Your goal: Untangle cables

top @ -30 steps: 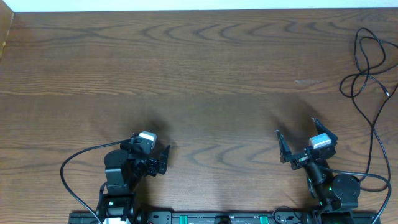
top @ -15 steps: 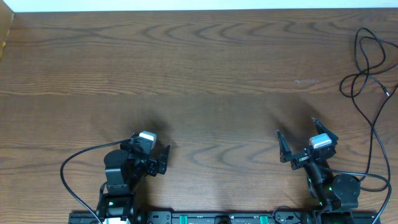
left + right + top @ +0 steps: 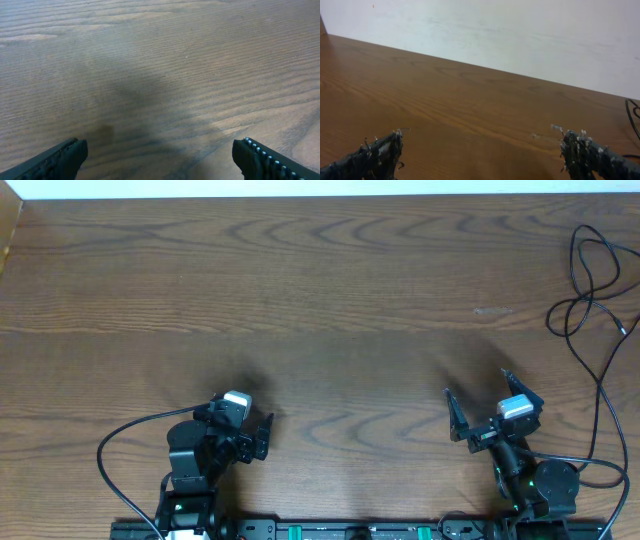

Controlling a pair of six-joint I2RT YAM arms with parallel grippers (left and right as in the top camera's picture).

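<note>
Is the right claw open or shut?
Open: the right gripper has its fingers spread wide apart, only bare table between them.

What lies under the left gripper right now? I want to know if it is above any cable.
Under the left gripper, the left wrist view shows only bare wooden table and shadow. The black cables lie at the far right edge. The spot beneath the arm's body is covered.

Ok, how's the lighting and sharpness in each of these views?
Overhead: even light, sharp, soft shadows beside both arms. Left wrist: dim, a broad dark shadow on the table, left claw fingertips soft. Right wrist: brighter, pale wall washed out, right claw blurred.
</note>
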